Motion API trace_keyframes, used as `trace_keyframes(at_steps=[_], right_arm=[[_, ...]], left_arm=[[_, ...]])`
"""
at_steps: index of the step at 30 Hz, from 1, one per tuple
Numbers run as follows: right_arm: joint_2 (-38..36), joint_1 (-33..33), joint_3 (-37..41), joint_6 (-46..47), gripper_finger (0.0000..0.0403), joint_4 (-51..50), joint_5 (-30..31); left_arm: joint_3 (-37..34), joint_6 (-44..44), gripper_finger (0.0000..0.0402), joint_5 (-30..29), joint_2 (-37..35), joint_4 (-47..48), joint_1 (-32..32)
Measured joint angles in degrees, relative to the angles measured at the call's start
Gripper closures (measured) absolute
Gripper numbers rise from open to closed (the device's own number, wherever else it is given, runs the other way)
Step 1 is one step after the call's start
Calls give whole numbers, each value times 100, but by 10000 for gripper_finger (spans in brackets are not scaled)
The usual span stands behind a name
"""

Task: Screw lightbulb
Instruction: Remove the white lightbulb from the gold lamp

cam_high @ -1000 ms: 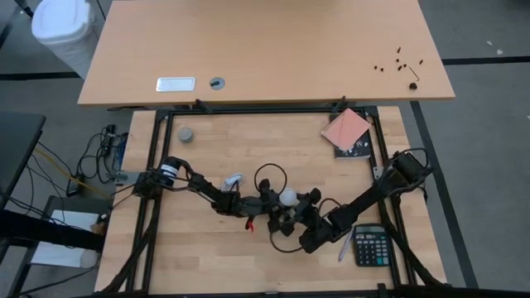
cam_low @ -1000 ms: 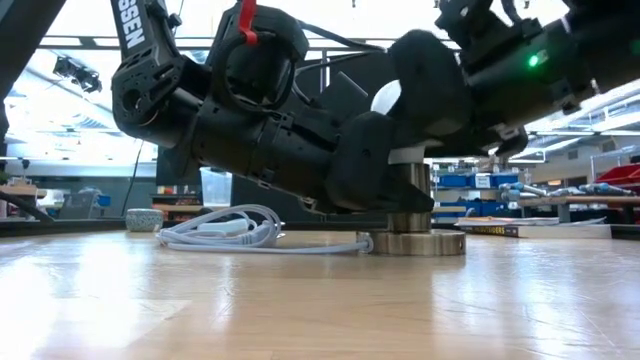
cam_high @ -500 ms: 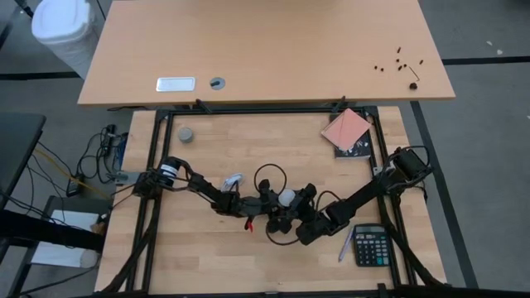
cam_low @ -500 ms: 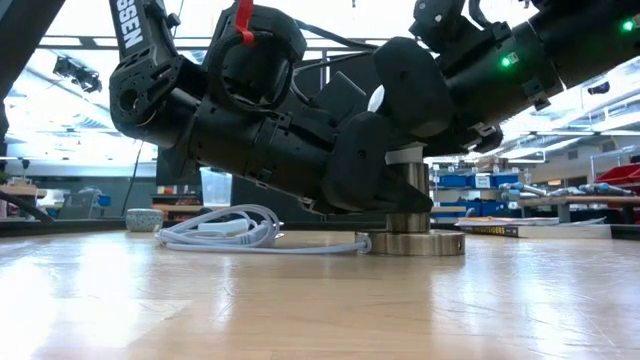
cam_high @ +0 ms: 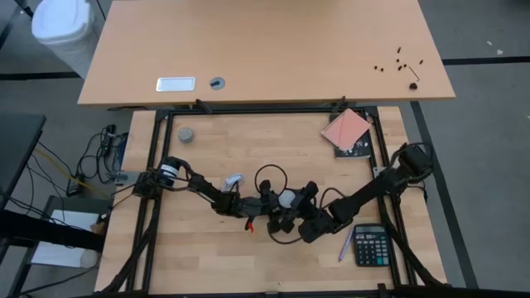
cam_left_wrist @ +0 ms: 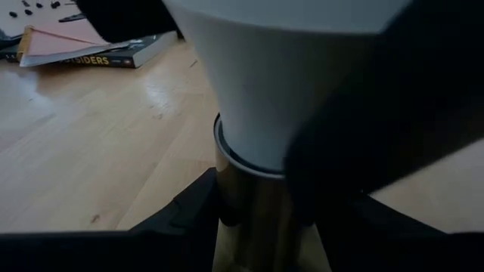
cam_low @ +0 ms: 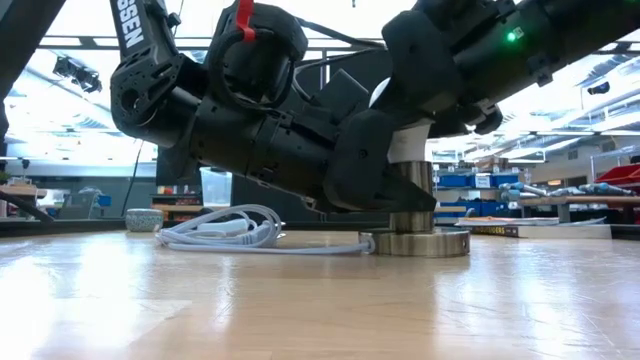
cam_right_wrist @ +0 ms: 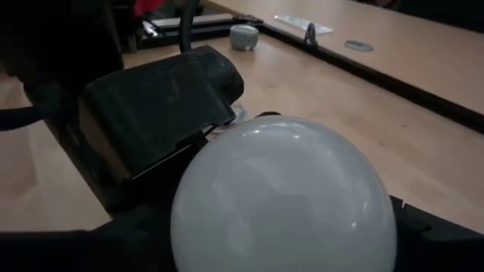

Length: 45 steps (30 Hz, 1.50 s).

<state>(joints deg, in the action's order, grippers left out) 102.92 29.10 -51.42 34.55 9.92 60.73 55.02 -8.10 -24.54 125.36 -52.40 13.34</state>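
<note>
The lightbulb (cam_high: pixel 286 198) stands upright in the socket (cam_low: pixel 418 242) on the counter (cam_high: pixel 207 248), its long axis vertical. The right end effector (cam_high: pixel 304 204) grasps the bulb's white dome from beside it. The left end effector (cam_high: pixel 276 209) is clenched on the socket's metal neck just below, steadying it, and is equally close.

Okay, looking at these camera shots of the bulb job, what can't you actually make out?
- Thread engagement: in the low view the socket hides the lightbulb's threads.
- Right gripper fingers: high view too small, bulb fills the right wrist view.
- Book title: cut off in the left wrist view.
</note>
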Motion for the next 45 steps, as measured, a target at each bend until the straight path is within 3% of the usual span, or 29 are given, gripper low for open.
trace_keyframes(at_steps=[15,40,45], right_arm=[[-645,243,-11,1167,111,-1428,-765],[-608,88,-20,600,112,-1455,-1253],[-606,86,-14,304,138,-1461,-1406]], left_arm=[[4,-19,217,266,7,-92,0],[-11,28,217,415,4,-115,-7],[-11,186,217,606,-1,-122,-11]])
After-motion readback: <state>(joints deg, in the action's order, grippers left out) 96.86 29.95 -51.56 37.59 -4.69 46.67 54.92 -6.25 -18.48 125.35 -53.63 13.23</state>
